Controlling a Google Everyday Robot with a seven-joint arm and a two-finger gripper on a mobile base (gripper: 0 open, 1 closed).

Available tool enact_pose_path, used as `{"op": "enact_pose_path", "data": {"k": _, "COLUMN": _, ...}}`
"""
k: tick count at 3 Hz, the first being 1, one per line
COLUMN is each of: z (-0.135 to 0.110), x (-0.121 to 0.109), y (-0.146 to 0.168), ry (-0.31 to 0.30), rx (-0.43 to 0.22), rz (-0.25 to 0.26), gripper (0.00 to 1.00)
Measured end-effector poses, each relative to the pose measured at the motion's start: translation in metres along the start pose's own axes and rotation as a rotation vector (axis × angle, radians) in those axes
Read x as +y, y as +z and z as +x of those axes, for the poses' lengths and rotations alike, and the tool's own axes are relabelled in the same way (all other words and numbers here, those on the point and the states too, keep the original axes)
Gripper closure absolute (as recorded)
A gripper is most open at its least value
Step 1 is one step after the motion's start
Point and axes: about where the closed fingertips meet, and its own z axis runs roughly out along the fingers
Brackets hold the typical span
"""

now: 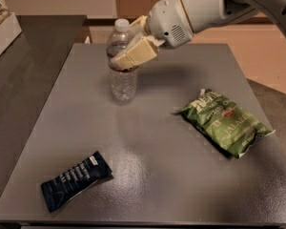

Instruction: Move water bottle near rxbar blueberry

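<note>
Gripper (125,44) is positioned above the far-left part of the grey table (148,175), tan fingers (133,54) clamped on the upper body of the water bottle (123,82). On that table, the green chip bag (224,122) lies flat by the right edge, the water bottle is upright in the far-left part, and the rxbar blueberry (75,179) lies flat at the near-left corner.

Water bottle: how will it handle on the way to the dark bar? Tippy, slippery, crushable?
Probably tippy: the water bottle is tall and narrow, and the gripper clamps it high up. Its thin, clear, ribbed plastic may flex. It looks round, so it likely rolls if dropped.
</note>
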Motion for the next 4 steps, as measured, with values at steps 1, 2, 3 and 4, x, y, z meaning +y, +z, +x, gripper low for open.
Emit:
{"op": "enact_pose_path", "data": {"k": 1, "z": 0.002, "x": 0.017, "y": 0.009, "ry": -0.014, "rx": 0.026, "rz": -0.058, "gripper": 1.00}}
{"op": "enact_pose_path", "data": {"k": 2, "z": 0.000, "x": 0.044, "y": 0.026, "ry": -0.035, "rx": 0.045, "rz": -0.158, "gripper": 1.00}}
{"op": "enact_pose_path", "data": {"k": 3, "z": -0.005, "x": 0.067, "y": 0.042, "ry": -0.051, "rx": 0.048, "rz": -0.241, "gripper": 1.00}}
{"op": "enact_pose_path", "data": {"k": 4, "z": -0.010, "x": 0.087, "y": 0.056, "ry": -0.063, "rx": 0.043, "rz": -0.315, "gripper": 1.00}}
